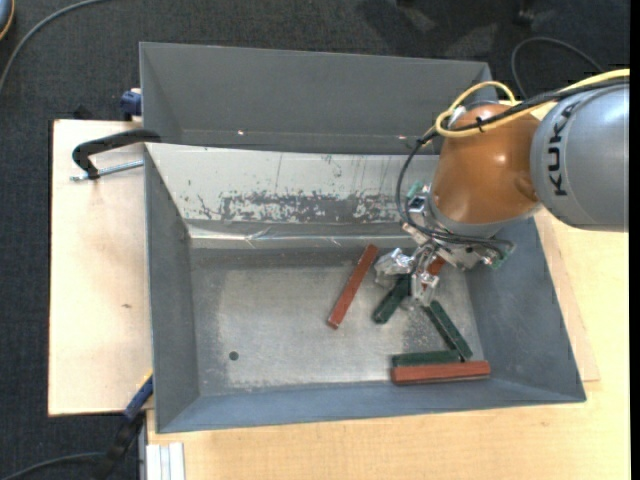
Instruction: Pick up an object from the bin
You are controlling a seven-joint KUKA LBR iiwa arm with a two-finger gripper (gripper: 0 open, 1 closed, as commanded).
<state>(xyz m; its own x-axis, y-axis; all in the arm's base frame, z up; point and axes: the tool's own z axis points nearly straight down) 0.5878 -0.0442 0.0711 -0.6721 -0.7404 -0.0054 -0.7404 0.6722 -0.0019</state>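
The jaws, whose spread I cannot tell, hang at the upper end of a short dark green stick (392,304) lying right of centre on the grey metal bin's (260,328) floor, seemingly lined up to grip it.

Lit from above, fairly bright and even. Pale patchy sheen on bin (280,318) floor; thin bright glint along fold of back wall. Side walls a shade darker than floor. Soft highlight on top of orange cover (485,173) and grey arm (590,158). Only faint, short shadows beside sticks (350,288). Dim, near-black carpet (300,8) around.
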